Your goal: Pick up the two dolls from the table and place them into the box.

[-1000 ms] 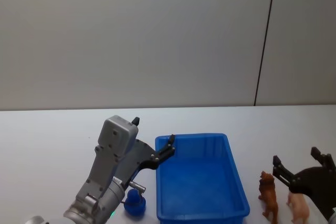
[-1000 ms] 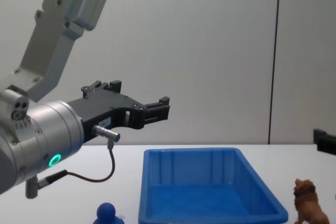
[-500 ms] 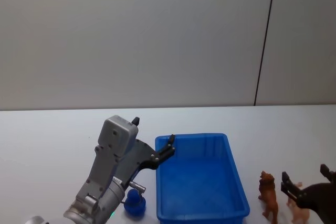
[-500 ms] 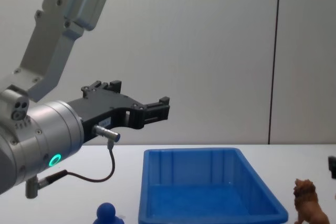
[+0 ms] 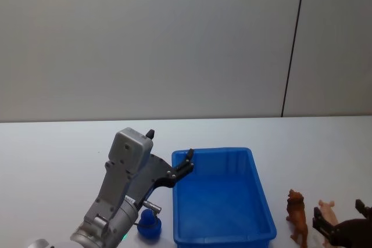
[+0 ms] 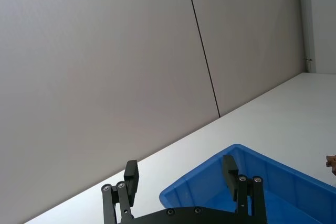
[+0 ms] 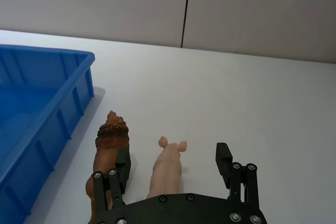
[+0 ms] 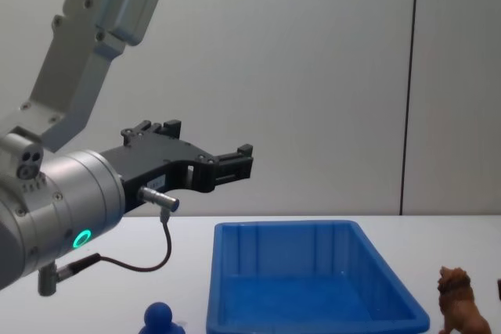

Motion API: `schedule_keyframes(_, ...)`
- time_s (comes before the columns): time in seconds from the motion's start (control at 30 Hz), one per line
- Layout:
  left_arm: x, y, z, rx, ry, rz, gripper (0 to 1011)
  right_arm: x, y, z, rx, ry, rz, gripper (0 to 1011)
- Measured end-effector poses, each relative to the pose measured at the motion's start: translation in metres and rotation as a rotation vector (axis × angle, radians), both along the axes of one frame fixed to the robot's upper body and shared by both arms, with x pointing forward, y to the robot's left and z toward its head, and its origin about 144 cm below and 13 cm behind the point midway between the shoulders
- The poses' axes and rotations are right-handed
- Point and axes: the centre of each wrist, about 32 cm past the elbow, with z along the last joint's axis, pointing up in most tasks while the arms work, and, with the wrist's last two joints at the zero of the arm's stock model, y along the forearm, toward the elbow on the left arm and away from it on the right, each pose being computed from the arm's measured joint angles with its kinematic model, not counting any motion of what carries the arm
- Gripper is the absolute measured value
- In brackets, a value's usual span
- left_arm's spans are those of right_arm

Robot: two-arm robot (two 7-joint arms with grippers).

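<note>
- the pink figure [image 7: 168, 169] stands on the table to the right of the box, with the lion [image 7: 110, 145] just beside it, between it and the box
- my guess is both are small hard plastic toys: light, stiff, a bit slick, and easy to tip over on those skinny legs
- best hold on the pink one looks like across the body at the flanks, since a pinch on the legs or head would probably twist it
- the right gripper [image 7: 173, 161] is spread wide and empty, one finger on either side of the pink figure; the inner finger sits in the narrow gap next to the lion, so closing could nudge the lion
- the box [image 5: 212, 151] is big and open-topped and looks empty, so the drop should be forgiving
- a dark blue figure [image 5: 148, 225] stands on the table at the box's left side, by the near corner
- the left gripper [image 6: 180, 174] hangs in the air over the box's left edge, fingers apart, holding nothing
- the table [image 5: 58, 155] is plain white, flat and smooth, so the toys may slide if bumped
- behind it is a bare grey wall [image 5: 174, 45] with one dark vertical seam
</note>
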Motion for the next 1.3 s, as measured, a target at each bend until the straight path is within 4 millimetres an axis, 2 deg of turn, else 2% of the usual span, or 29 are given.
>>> schedule_keyframes(0.4, 0.0, 0.0, 0.0, 0.0, 0.0, 0.0, 1004, 0.004, 0.0, -0.016, 0.004, 0.047, 0.006, 1001)
schedule_keyframes(0.53, 0.0, 0.0, 0.0, 0.0, 0.0, 0.0, 1004, 0.005, 0.0, -0.02, 0.006, 0.061, 0.013, 941)
schedule_keyframes(0.67, 0.0, 0.0, 0.0, 0.0, 0.0, 0.0, 1004, 0.006, 0.0, -0.025, 0.009, 0.075, 0.018, 809)
schedule_keyframes(0.73, 0.0, 0.0, 0.0, 0.0, 0.0, 0.0, 1003, 0.006, 0.0, -0.026, 0.01, 0.078, 0.02, 781)
schedule_keyframes(0.77, 0.0, 0.0, 0.0, 0.0, 0.0, 0.0, 1003, 0.006, 0.001, -0.026, 0.01, 0.081, 0.021, 719)
schedule_keyframes(0.83, 0.0, 0.0, 0.0, 0.0, 0.0, 0.0, 1004, 0.006, 0.001, -0.027, 0.011, 0.083, 0.022, 682)
schedule_keyframes(0.87, 0.0, 0.0, 0.0, 0.0, 0.0, 0.0, 1004, 0.006, 0.001, -0.028, 0.01, 0.085, 0.023, 621)
schedule_keyframes(1.0, 0.0, 0.0, 0.0, 0.0, 0.0, 0.0, 1004, 0.006, 0.001, -0.028, 0.009, 0.086, 0.024, 543)
schedule_keyframes(1.03, 0.0, 0.0, 0.0, 0.0, 0.0, 0.0, 1004, 0.006, 0.001, -0.028, 0.008, 0.087, 0.024, 482)
schedule_keyframes(1.13, 0.0, 0.0, 0.0, 0.0, 0.0, 0.0, 1004, 0.005, 0.001, -0.028, 0.006, 0.086, 0.023, 408)
schedule_keyframes(1.3, 0.0, 0.0, 0.0, 0.0, 0.0, 0.0, 1003, 0.004, 0.001, -0.025, 0.001, 0.074, 0.016, 383)
